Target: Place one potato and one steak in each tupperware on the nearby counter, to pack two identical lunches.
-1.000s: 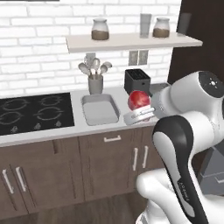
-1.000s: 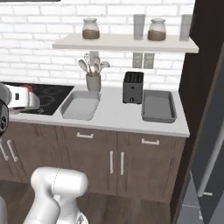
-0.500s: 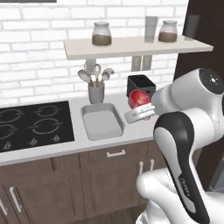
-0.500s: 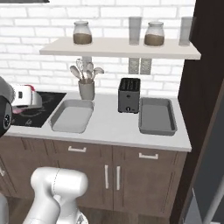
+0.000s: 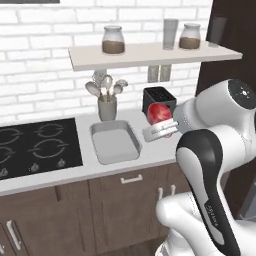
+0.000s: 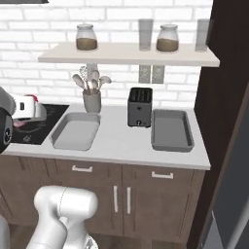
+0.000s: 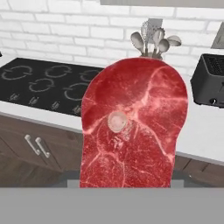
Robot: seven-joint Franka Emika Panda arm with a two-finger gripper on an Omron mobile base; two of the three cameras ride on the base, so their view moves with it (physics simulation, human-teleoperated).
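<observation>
So the pincer point(image 5: 161, 131) is clamped on a steak point(image 7: 133, 127), holding it up in the air in front of the surface point(image 6: 121, 141). Up close in the hand view the meat is a flat raw slab, red with pale marbling and a small round bone, rounded at the top. From the left base view it just looks like a red blob against the black toaster point(image 5: 159, 97).

The right base view gives you both trays: a light grey one point(image 6: 76, 131) next to the stove point(image 6: 36, 129) and a darker one point(image 6: 170, 129) right of the toaster, both shallow with rounded corners. A cup of utensils point(image 6: 91, 92) stands behind the light tray.
</observation>
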